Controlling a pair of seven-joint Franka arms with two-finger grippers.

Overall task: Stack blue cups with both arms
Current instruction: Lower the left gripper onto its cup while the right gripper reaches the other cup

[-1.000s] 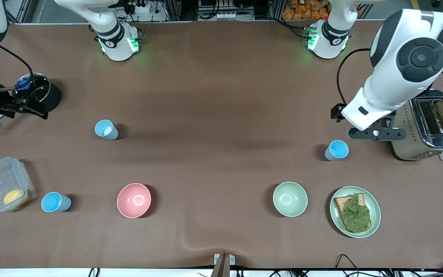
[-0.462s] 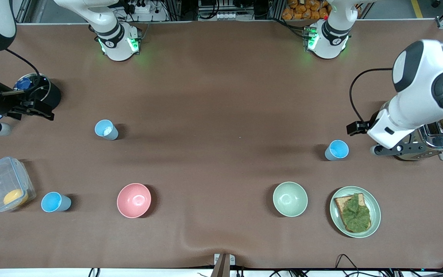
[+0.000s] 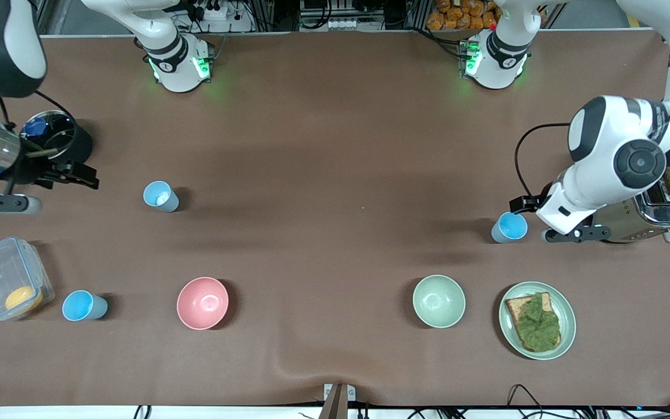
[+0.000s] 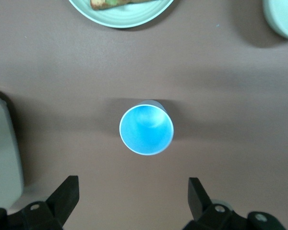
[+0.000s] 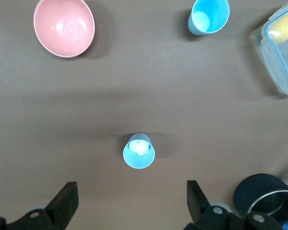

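left gripper (image 4: 129, 201) shifted over cup (image 3: 509, 227) — open

The left gripper (image 3: 524, 205) has moved over a blue cup (image 3: 509, 227).

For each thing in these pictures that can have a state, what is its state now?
Left gripper: open, empty, above cup beside toaster.
Right gripper: open, empty.
Cup beside toaster: upright, empty.
Cup with white lump: upright.
Cup beside box: upright, empty.
Plastic box: something yellow inside.
Toaster: bread sticking up.
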